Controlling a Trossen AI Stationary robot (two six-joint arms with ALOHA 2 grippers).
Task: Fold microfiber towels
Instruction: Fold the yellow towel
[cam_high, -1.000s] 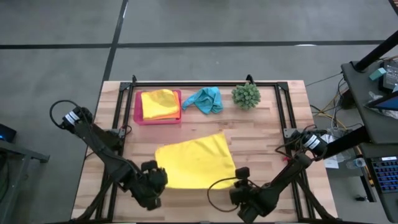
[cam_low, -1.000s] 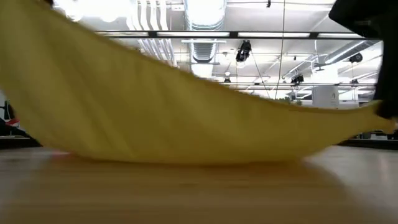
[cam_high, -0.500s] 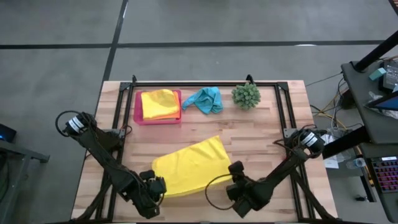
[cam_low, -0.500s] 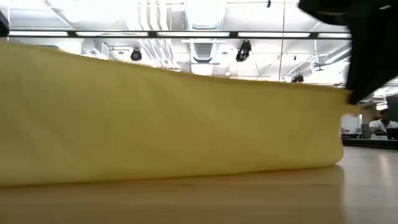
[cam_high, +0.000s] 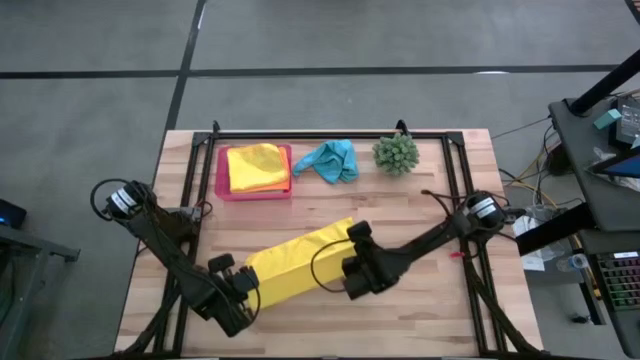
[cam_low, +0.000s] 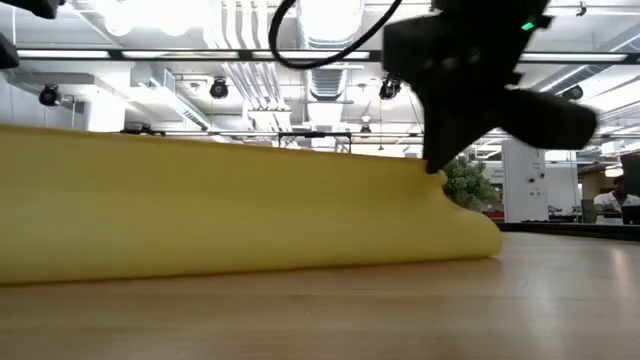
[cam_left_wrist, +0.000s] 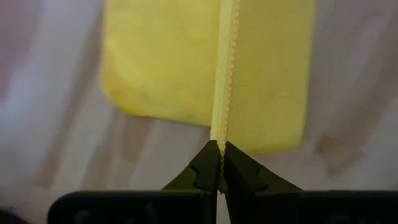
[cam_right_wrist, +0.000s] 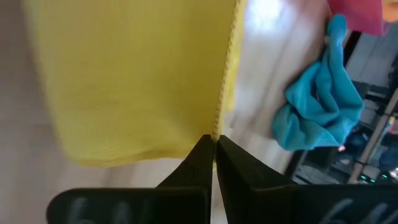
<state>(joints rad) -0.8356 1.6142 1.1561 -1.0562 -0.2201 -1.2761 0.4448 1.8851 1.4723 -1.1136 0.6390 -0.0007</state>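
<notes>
Both grippers are clamped tight on the yellow towel (cam_high: 292, 268): the left gripper (cam_left_wrist: 221, 169) pinches its stitched edge, the right gripper (cam_right_wrist: 213, 149) pinches the opposite end, and the cloth stretches folded between them, low over the table (cam_high: 420, 215).

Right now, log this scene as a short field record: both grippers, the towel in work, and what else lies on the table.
left gripper: shut on the yellow towel's near-left end
right gripper: shut on the yellow towel's far-right end
yellow towel: doubled into a long band, lying slantwise on the table
pink tray: far left, holds folded yellow and orange towels
turquoise towel: crumpled, unfolded, beside the tray
plant ball: far right of the turquoise towel
</notes>
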